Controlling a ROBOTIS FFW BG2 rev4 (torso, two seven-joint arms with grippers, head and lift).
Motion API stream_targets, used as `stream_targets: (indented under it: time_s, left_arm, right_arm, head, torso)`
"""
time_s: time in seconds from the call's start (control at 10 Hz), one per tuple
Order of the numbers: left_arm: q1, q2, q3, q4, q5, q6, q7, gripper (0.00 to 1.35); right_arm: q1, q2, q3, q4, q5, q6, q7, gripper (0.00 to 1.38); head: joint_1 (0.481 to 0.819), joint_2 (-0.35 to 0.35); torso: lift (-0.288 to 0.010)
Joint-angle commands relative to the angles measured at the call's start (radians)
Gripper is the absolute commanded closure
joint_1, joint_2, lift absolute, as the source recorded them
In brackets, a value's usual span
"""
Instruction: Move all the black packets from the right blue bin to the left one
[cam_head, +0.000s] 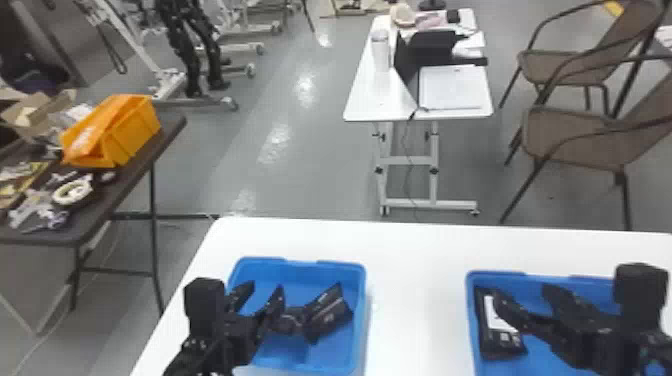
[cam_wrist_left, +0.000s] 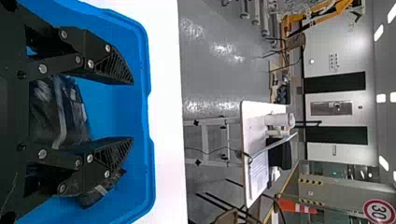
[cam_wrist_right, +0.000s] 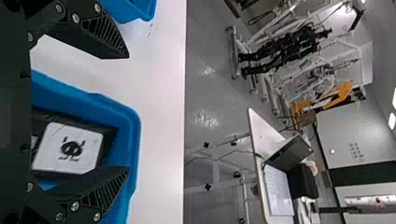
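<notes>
Black packet (cam_head: 505, 347), white-labelled, lies flat in the right blue bin (cam_head: 495, 273), below the right end effector (cam_wrist_right: 126, 113); that end effector's fingers stand apart, clamped on nothing. The left end effector (cam_wrist_left: 132, 111) is also apart, above the left blue bin (cam_head: 361, 282), with dark packets (cam_head: 327, 312) beneath it. Handling: expect a light, pliable pouch with a possibly slick film. Lower the right end effector, straddle the packet across its width and close on both long edges. Caution: a shallow pinch may slip; the adjacent bin wall may obstruct one finger.
</notes>
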Motion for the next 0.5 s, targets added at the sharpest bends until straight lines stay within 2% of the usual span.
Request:
stream_targets:
  time_s: [0.0,0.1,0.2,0.3,0.4]
  left_arm:
    - [0.001,-0.004,0.003,0.000,0.018,-0.012,0.001,0.11]
    - [0.003,-0.004,0.001,0.000,0.029,-0.011,0.001,0.18]
    - [0.001,-0.004,-0.001,0.000,0.046,-0.006,0.001,0.20]
    - [-0.003,-0.004,0.001,0.002,0.067,0.011,0.001,0.20]
    - [-0.005,-0.004,-0.004,0.002,0.067,0.011,0.001,0.20]
  right_arm:
    - [0.064,0.000,-0.028,-0.011,0.001,0.065,0.002,0.19]
    - [0.078,-0.008,-0.028,0.012,-0.030,0.084,0.001,0.19]
    - [0.075,-0.008,-0.034,0.021,-0.016,0.093,-0.019,0.19]
    - [0.052,-0.006,-0.034,0.073,0.014,0.091,-0.039,0.19]
    - [0.022,-0.009,-0.034,0.158,0.005,0.049,-0.038,0.19]
  head:
    - [0.695,0.207]
    - [0.695,0.202]
    - [0.695,0.198]
    - [0.695,0.193]
    - [0.695,0.180]
  torso:
    - [0.000]
    - [0.000]
    - [0.000]
    - [0.000]
    - [0.000]
